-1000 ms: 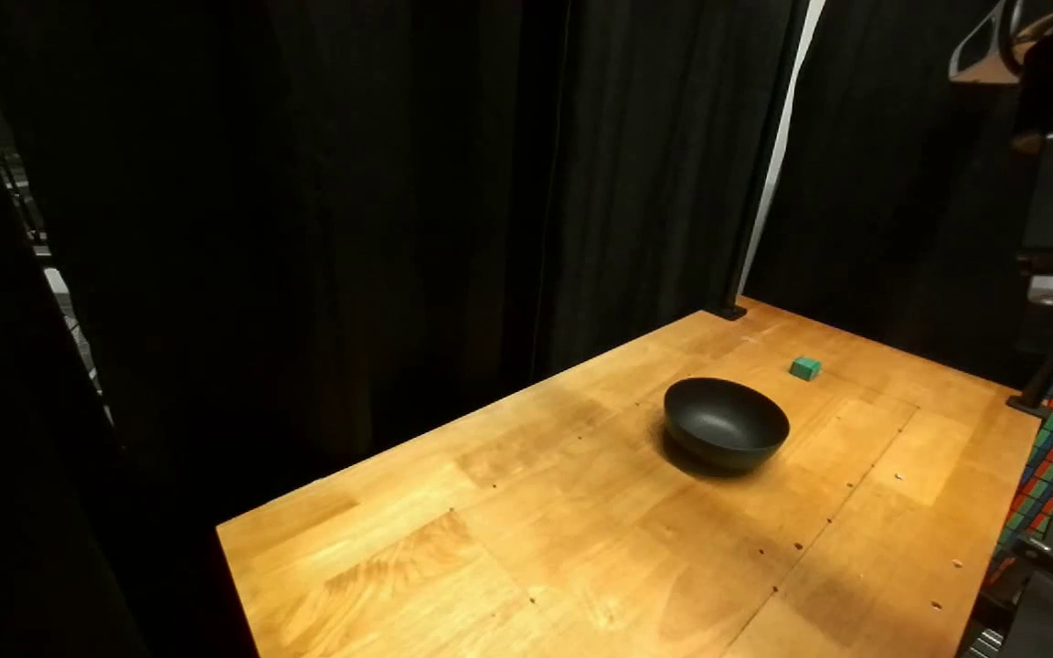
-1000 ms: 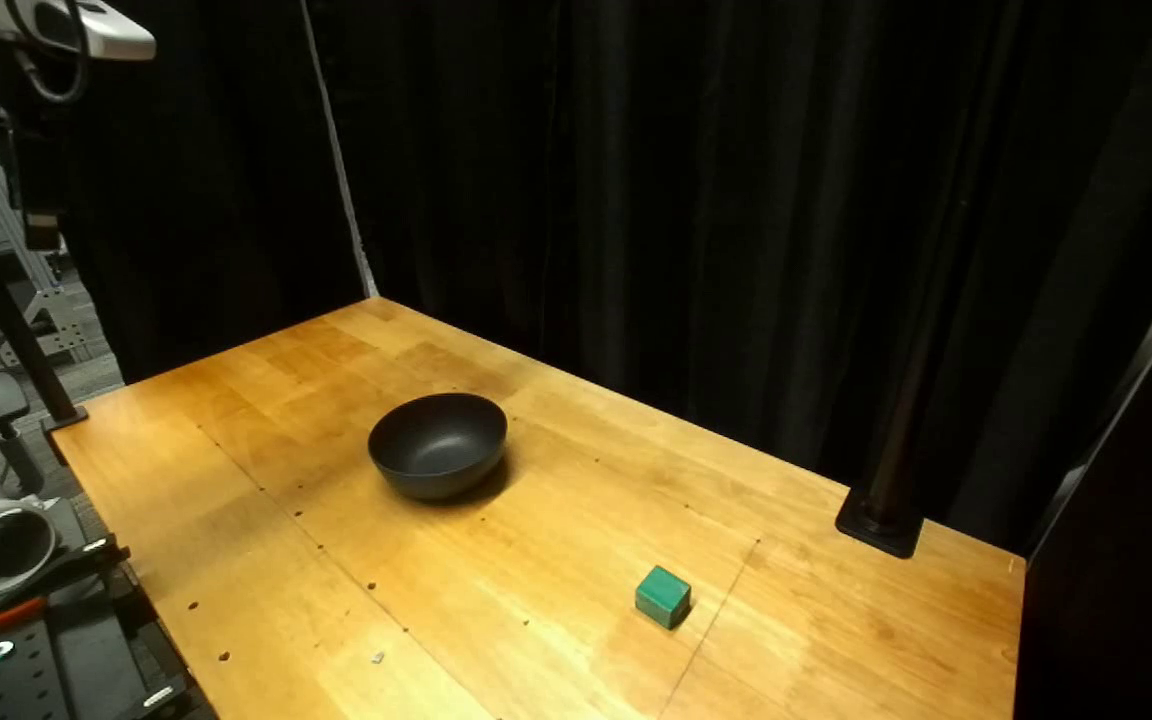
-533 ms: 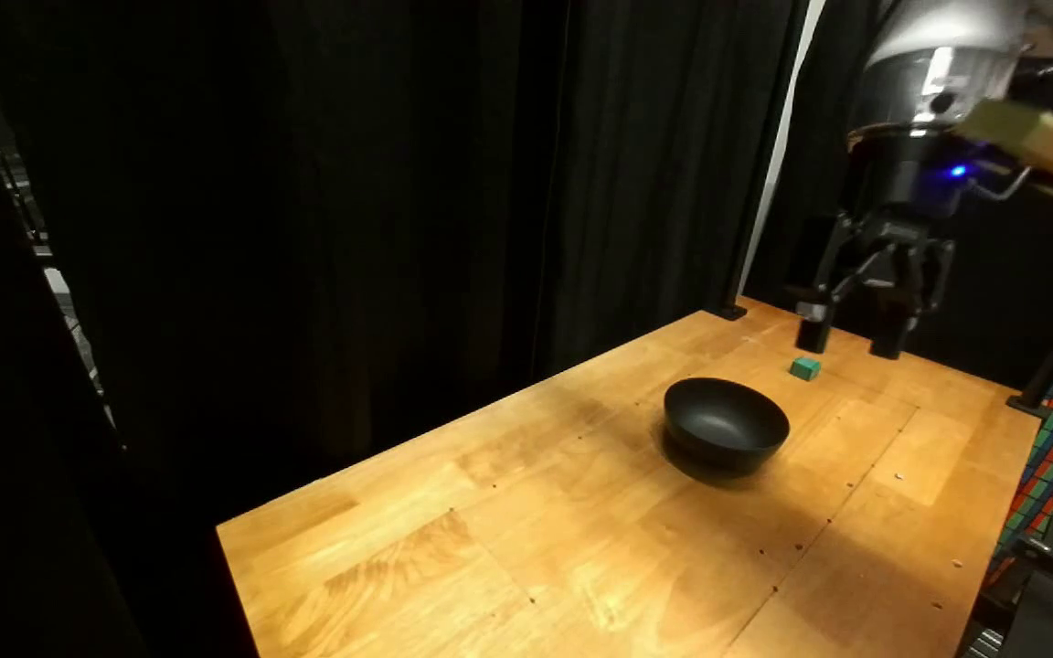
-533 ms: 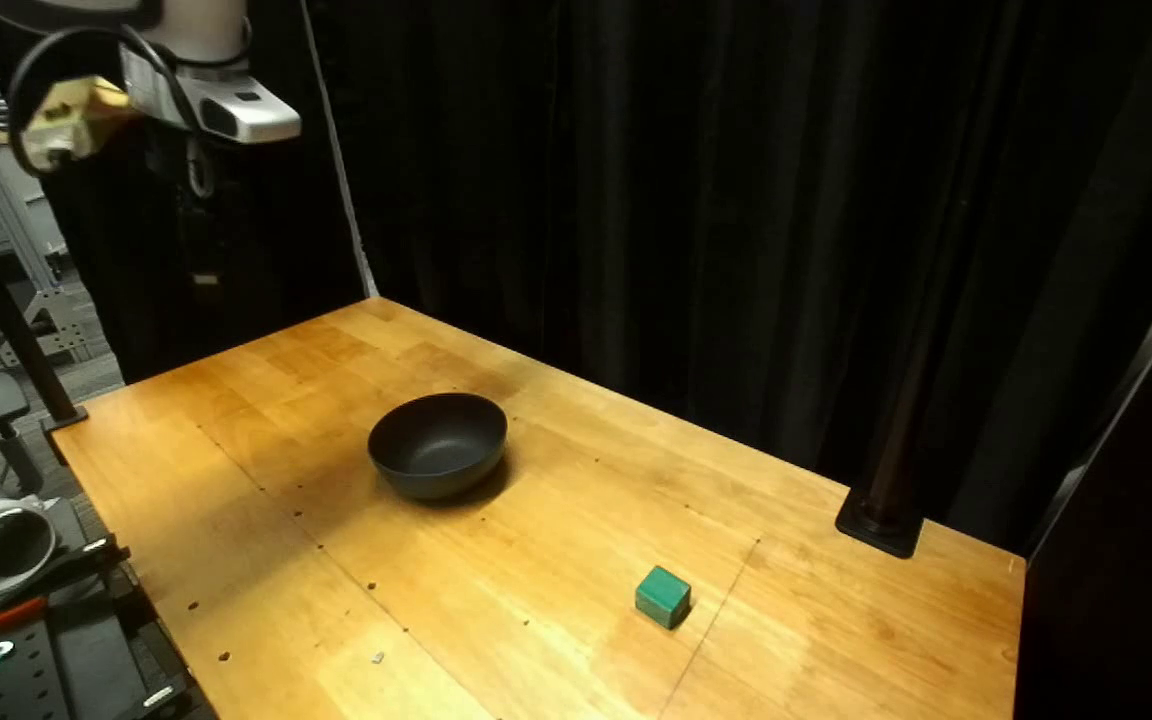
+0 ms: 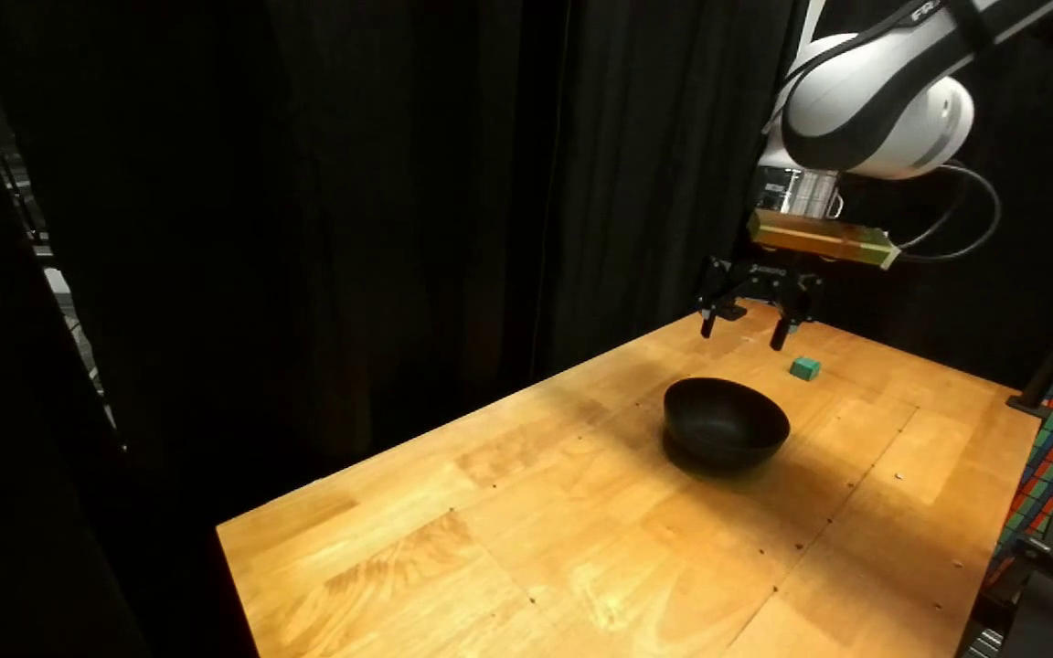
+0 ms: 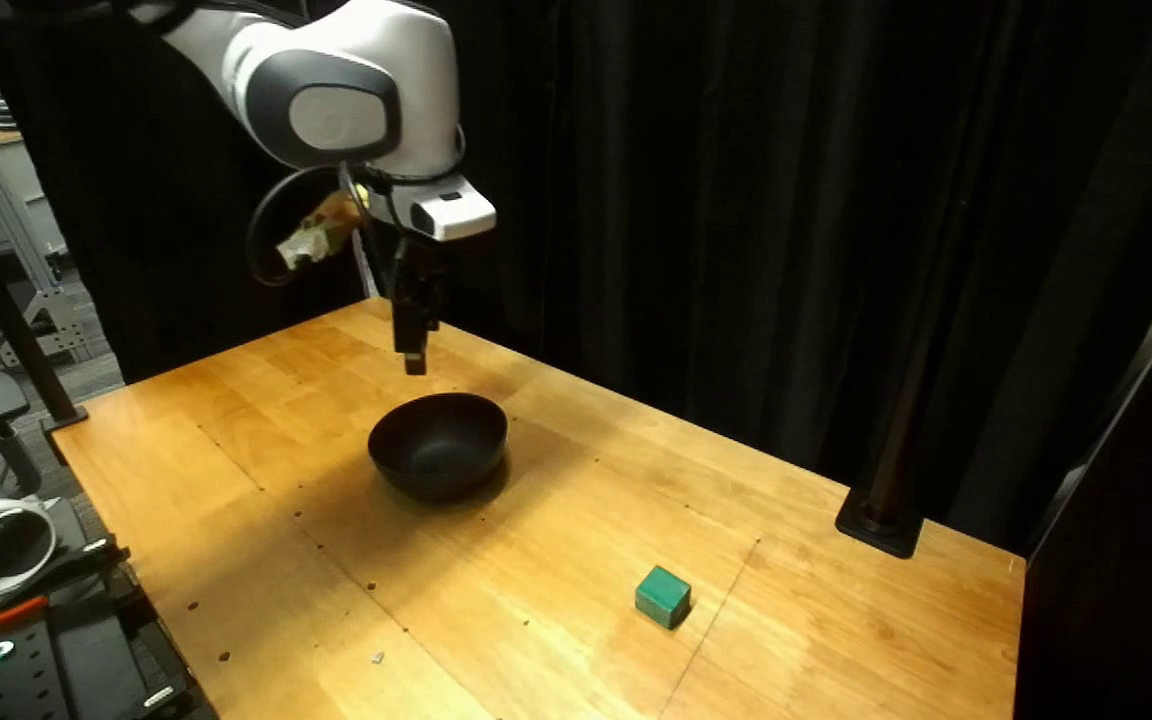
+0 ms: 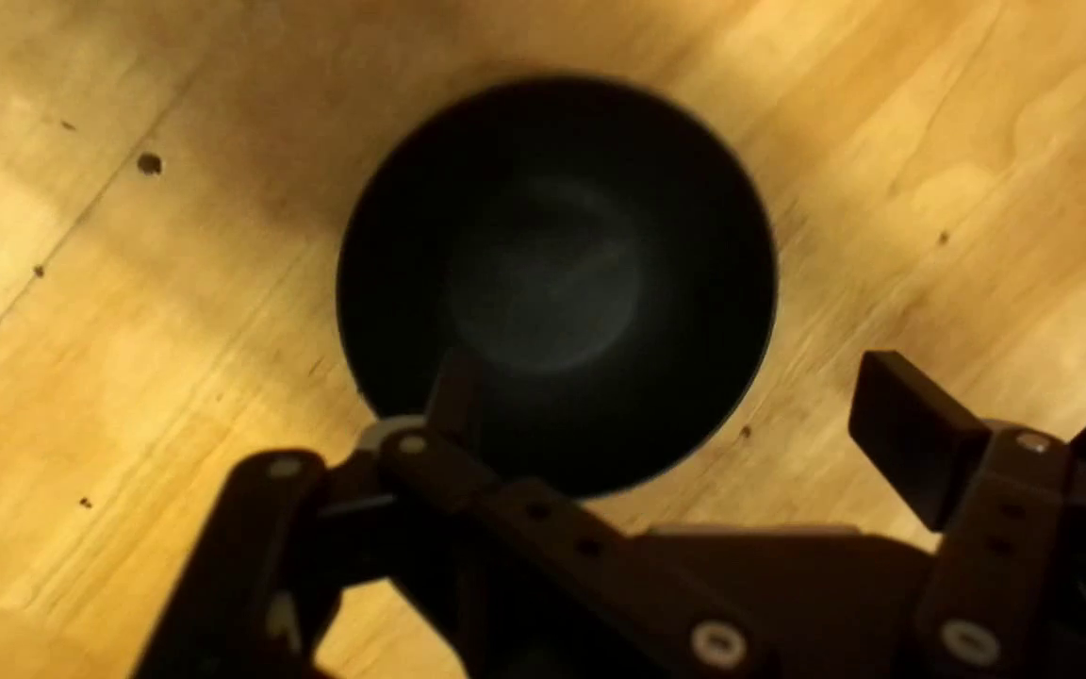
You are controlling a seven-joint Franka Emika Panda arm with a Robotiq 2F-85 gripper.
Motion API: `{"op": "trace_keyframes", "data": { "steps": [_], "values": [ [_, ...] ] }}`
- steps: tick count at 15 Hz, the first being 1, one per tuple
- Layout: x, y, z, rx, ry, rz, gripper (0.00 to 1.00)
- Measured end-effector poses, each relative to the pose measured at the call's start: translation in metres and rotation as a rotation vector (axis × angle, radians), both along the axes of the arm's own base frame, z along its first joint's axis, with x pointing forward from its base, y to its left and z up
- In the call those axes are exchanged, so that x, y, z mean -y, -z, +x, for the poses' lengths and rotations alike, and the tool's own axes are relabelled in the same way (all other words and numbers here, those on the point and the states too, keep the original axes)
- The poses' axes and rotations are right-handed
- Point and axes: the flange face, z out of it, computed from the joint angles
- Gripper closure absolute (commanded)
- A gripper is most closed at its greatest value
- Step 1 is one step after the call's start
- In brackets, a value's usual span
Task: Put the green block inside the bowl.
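Has swung in since a moment ago with gripper [image 5: 743, 334] spread wide, holding nothing, to hang near and above bowl [image 6: 439, 450], leaving block [image 6: 663, 597] unmoved on table [image 6: 556, 530].

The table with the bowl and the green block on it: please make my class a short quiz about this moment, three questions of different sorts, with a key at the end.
1. Fill in the missing word: in both exterior views, the green block rests on the wooden ____.
2. Choose one. Which shows in the wrist view? a) the green block; b) the bowl; c) neither.
3. True or false: the gripper is open and holds nothing.

Key: 1. table; 2. b; 3. true.
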Motion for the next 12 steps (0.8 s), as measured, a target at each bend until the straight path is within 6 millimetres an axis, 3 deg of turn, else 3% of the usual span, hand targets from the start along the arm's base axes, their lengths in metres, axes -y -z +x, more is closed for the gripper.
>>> {"op": "trace_keyframes", "data": {
  "steps": [3, 6, 9, 12],
  "values": [
    [0.060, 0.019, 0.040, 0.013, 0.167, -0.042, 0.00],
    [0.122, 0.034, 0.068, 0.026, 0.328, -0.089, 0.00],
    [0.177, 0.049, 0.080, 0.026, 0.492, -0.137, 0.00],
    [0.219, 0.061, 0.083, 0.021, 0.644, -0.174, 0.00]
  ]
}}
